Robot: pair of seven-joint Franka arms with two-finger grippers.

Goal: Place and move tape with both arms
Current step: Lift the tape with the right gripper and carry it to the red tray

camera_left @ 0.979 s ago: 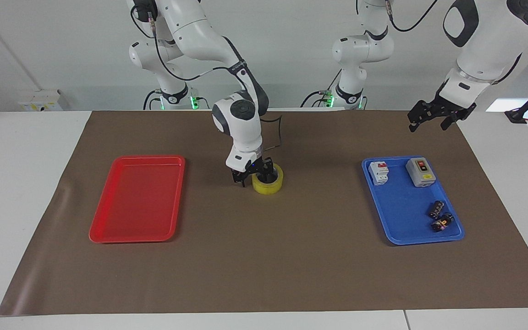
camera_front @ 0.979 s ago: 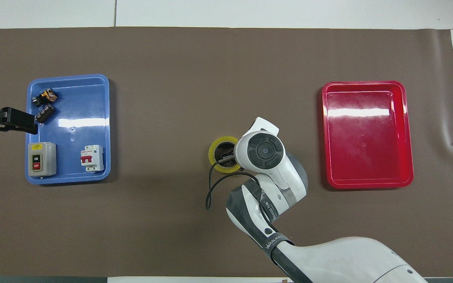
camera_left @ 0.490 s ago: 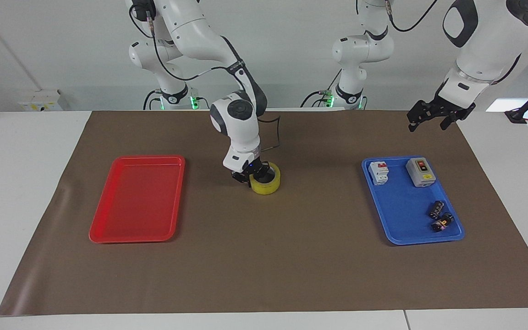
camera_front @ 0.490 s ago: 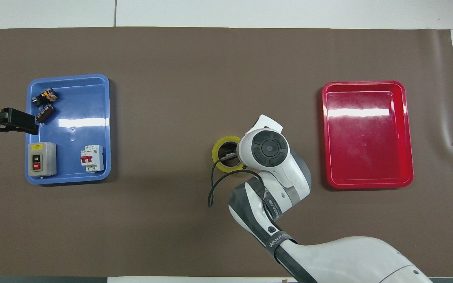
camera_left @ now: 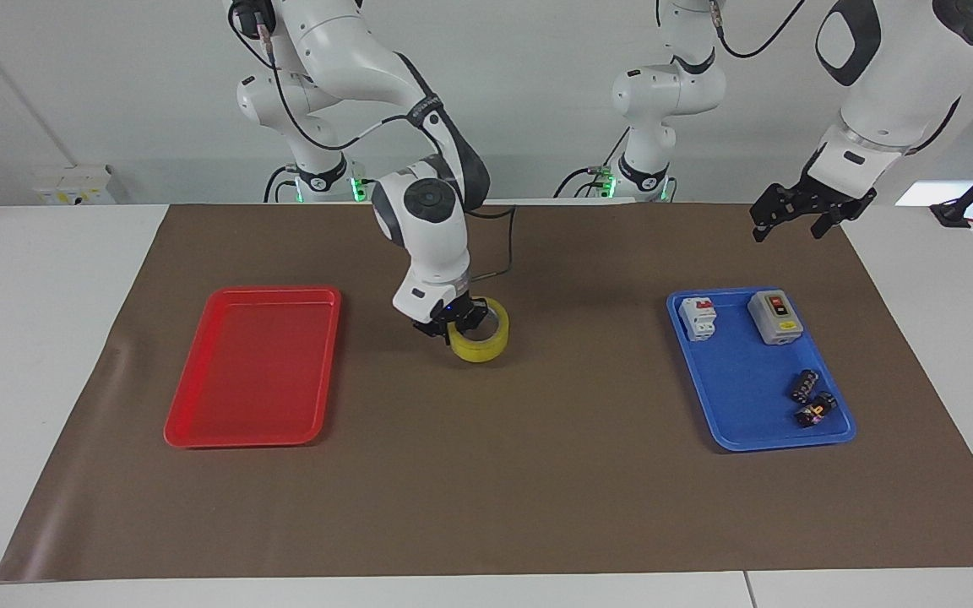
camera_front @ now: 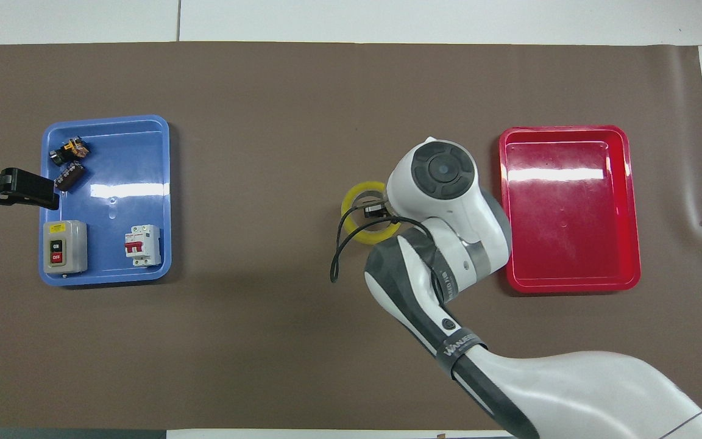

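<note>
The yellow tape (camera_left: pixel 481 343) is a ring in the middle of the brown mat, between the two trays. My right gripper (camera_left: pixel 454 321) is shut on its rim, one finger inside the core, and holds it tilted, low over the mat. In the overhead view the tape (camera_front: pixel 351 204) shows partly from under the right arm's wrist, with the right gripper (camera_front: pixel 374 211) at its core. My left gripper (camera_left: pixel 790 225) is open and empty, waiting in the air at the left arm's end of the table, by the blue tray; it also shows in the overhead view (camera_front: pixel 46 196).
A red tray (camera_left: pixel 250 371) (camera_front: pixel 570 213) lies empty toward the right arm's end. A blue tray (camera_left: pixel 740 422) (camera_front: pixel 119 158) toward the left arm's end holds a white breaker (camera_left: pixel 698 318), a grey switch box (camera_left: pixel 775 317) and small black parts (camera_left: pixel 809 397).
My right gripper has carried the tape away from the robots and a little toward the red tray, tilting it. The left arm has barely moved.
</note>
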